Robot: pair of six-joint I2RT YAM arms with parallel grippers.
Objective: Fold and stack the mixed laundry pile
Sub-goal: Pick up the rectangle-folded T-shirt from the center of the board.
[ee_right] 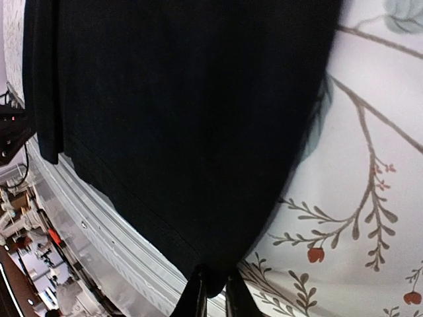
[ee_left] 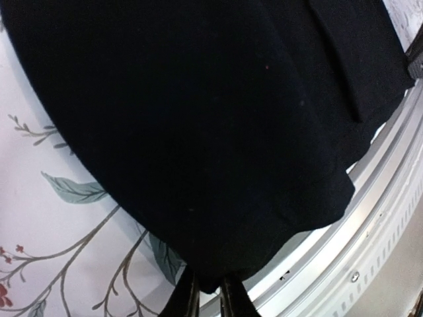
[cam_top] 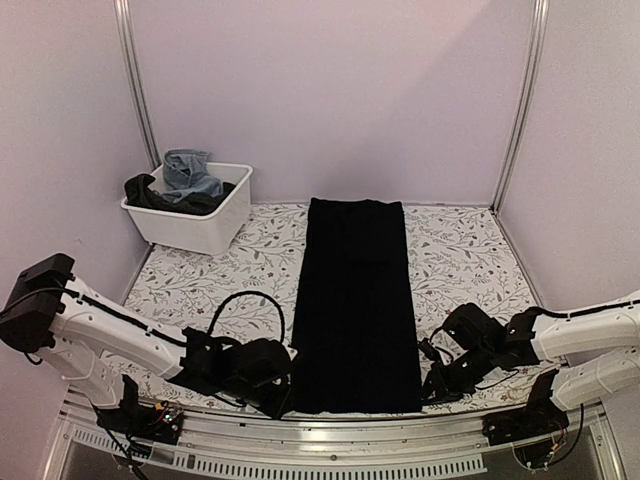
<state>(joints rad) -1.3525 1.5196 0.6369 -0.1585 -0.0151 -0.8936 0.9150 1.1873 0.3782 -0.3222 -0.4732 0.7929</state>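
The floral table [cam_top: 450, 250] before me bears a long black cloth [cam_top: 355, 300] mid-table and a white bin [cam_top: 190, 225] far left.

In the left pincer [ee_left: 206, 298] lay matt black cloth [ee_left: 198, 119] — soft, finely ribbed; beside it, smooth printed table cover [ee_left: 39, 218] and satin metal rail [ee_left: 360, 241].

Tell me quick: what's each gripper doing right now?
Left gripper: closed on the near left corner of the black cloth.
Right gripper: closed on its near right corner.
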